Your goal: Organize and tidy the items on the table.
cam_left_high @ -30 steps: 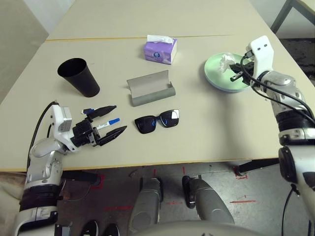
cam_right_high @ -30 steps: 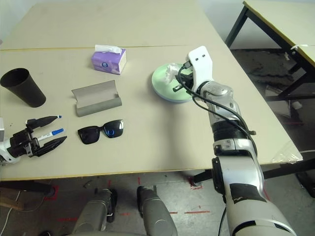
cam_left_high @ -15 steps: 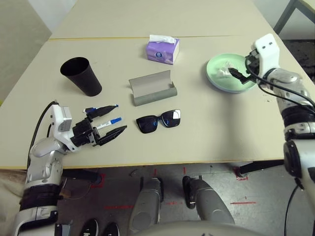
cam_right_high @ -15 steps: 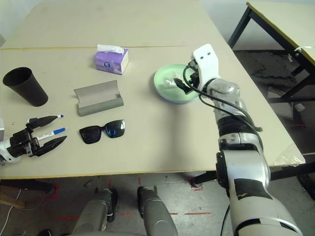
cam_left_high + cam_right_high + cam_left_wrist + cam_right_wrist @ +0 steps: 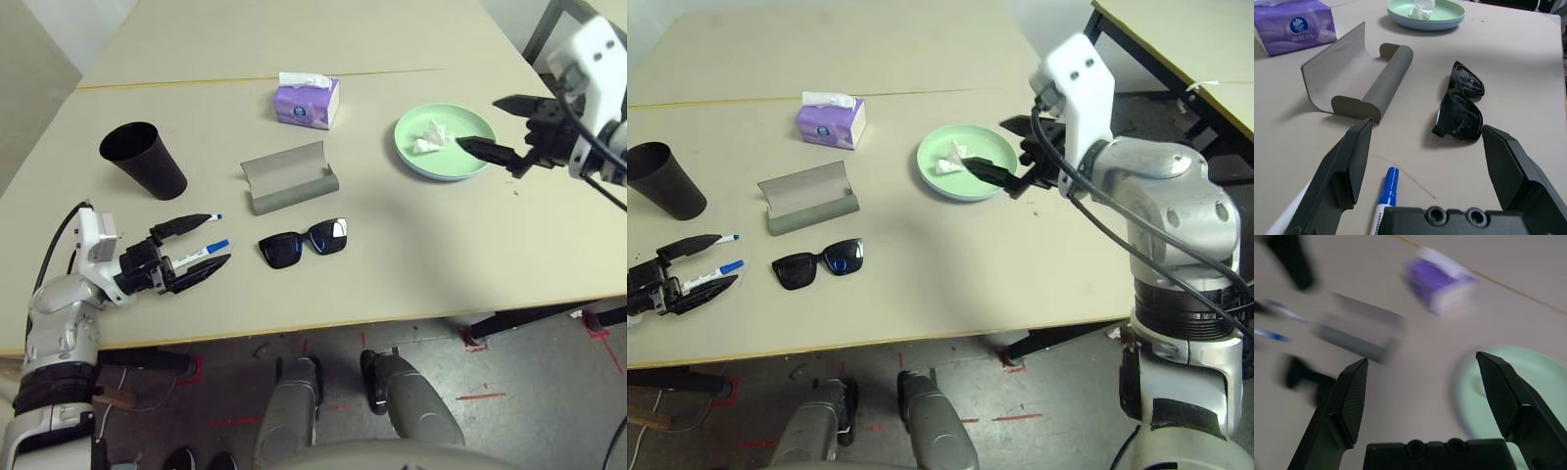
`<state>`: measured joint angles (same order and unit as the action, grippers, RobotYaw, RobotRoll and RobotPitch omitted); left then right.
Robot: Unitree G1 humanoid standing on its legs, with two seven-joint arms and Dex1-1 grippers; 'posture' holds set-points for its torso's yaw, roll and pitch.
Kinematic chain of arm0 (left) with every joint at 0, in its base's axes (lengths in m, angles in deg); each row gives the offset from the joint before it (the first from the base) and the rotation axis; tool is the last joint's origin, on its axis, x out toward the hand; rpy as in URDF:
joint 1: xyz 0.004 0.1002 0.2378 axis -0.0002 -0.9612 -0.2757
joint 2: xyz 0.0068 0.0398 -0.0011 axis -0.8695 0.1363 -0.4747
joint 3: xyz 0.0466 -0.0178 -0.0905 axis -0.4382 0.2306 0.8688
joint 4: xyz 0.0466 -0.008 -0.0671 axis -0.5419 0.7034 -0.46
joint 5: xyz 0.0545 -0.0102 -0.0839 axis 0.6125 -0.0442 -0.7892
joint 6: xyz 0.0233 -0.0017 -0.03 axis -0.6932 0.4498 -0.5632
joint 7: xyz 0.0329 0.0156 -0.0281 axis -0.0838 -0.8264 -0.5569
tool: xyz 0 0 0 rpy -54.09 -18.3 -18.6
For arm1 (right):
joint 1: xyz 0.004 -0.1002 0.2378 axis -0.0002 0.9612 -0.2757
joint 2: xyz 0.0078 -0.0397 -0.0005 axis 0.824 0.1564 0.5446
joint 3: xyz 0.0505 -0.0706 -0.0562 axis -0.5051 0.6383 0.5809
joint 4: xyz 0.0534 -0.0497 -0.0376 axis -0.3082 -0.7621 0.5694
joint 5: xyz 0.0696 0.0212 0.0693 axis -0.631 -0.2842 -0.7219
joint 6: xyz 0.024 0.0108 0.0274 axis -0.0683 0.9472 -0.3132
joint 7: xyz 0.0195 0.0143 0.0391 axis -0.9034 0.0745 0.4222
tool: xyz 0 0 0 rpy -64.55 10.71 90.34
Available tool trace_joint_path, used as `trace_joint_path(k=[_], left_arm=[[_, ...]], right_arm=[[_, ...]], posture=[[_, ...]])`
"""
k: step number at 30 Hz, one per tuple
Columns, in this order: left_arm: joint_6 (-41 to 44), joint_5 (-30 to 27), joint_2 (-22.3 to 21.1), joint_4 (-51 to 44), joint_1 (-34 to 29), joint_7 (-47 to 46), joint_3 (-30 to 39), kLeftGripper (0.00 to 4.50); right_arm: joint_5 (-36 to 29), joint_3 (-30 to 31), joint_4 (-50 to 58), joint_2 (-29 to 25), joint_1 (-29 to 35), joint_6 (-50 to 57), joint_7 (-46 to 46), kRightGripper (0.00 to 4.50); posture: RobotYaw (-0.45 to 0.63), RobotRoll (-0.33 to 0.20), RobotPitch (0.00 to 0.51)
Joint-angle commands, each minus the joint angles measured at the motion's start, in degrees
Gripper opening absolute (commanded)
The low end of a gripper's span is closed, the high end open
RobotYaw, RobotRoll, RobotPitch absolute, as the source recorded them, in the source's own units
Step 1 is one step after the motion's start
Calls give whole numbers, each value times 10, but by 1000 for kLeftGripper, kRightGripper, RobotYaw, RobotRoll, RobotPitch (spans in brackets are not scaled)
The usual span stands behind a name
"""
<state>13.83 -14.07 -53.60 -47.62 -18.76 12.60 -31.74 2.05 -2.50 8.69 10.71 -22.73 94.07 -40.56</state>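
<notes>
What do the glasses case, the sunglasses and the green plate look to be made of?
Glasses case: looks like matte grey felt or soft leatherette; no shine, and the flap curves up open. Sunglasses: glossy black plastic, with reflections on the lenses. Green plate: smooth, evenly coloured, likely plastic or melamine, stacked on a light-blue one; crumpled tissue on it.

Open tool w/ blurred green plate, purple box
</notes>
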Motion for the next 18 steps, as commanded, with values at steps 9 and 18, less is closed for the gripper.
trace_joint_path(k=[9, 18], left_arm=[[-19, 13, 1, 32, 23, 5, 0, 4500], [-38, 21, 4, 48, 24, 1, -2, 4500]], right_arm=[[-6, 296, -28, -12, -126, -3, 12, 4465], [58, 470, -142, 31, -225, -86, 82, 4465]], posture=[[-88, 0, 205], [-23, 0, 178]])
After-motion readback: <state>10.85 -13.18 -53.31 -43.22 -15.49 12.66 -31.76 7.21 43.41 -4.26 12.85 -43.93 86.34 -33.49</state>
